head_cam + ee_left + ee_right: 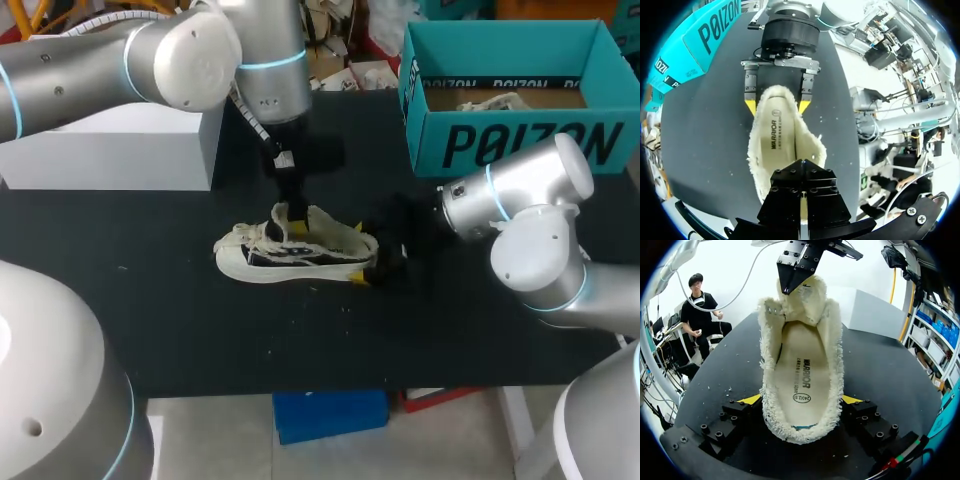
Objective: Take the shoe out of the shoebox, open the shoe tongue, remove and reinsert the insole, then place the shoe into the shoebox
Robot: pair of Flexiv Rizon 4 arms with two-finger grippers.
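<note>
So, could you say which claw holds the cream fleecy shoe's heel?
The right claw: its yellow tips clamp the shoe's heel; the left claw is shut against the tongue.

Shoe [300, 252] sits mid-table [150, 300], toe to the L. L gripper [288, 200] is shut against the tongue [282, 218]. R gripper [372, 268] at the heel, yellow tip showing. Teal shoebox [520, 140] open, back R; white box [120, 150] back L.

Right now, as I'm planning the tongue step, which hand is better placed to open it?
Left. The left hand is shut against the tongue of the shoe; the right hand clamps the heel from both sides, so it seems best left steadying.
</note>
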